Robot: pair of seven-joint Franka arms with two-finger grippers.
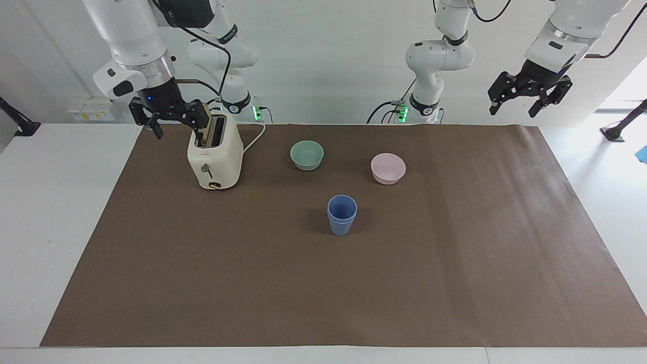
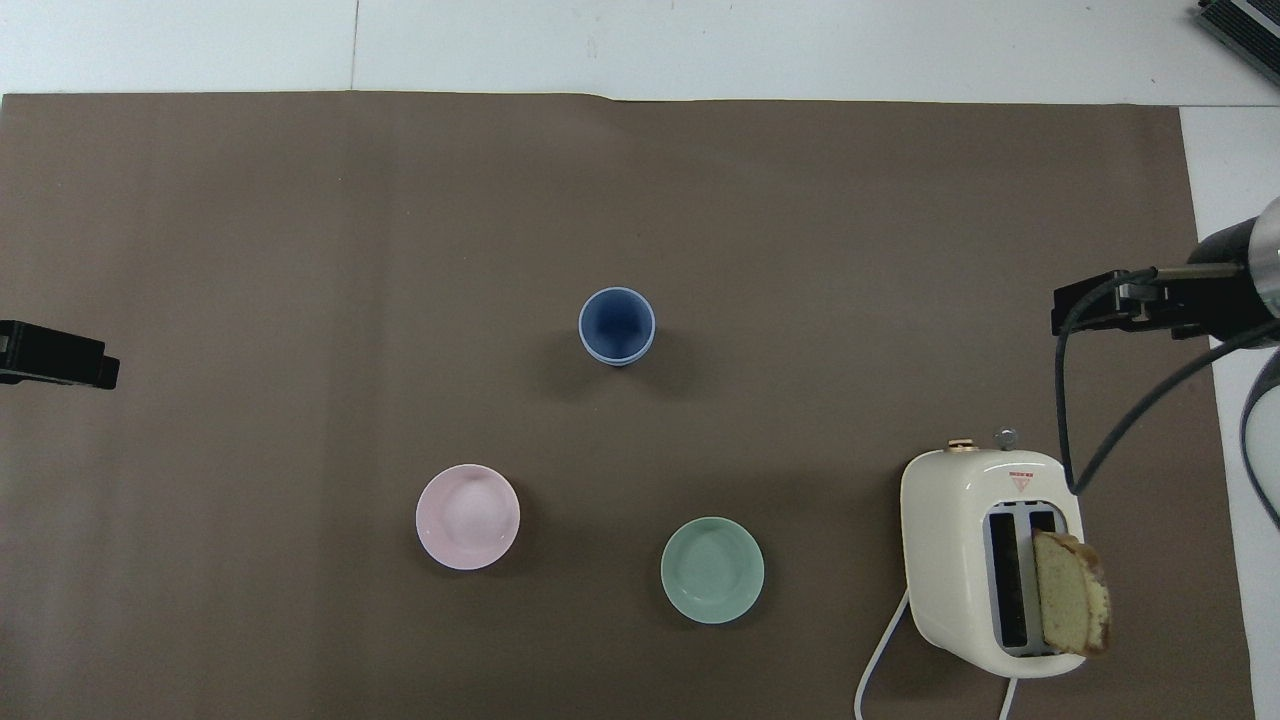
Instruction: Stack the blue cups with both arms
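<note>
The two blue cups (image 1: 341, 214) stand upright, one nested in the other, on the brown mat near the table's middle; they also show in the overhead view (image 2: 617, 325). My right gripper (image 1: 174, 117) is open and empty, up in the air beside the toaster at the right arm's end of the table. My left gripper (image 1: 528, 97) is open and empty, raised high over the mat's edge at the left arm's end of the table. Only a black tip of the left gripper (image 2: 55, 353) shows in the overhead view.
A cream toaster (image 1: 215, 156) with a bread slice (image 2: 1070, 592) in one slot stands near the robots. A mint-green bowl (image 1: 307, 154) and a pink bowl (image 1: 387, 168) sit nearer to the robots than the cups. The brown mat (image 1: 455, 263) covers the white table.
</note>
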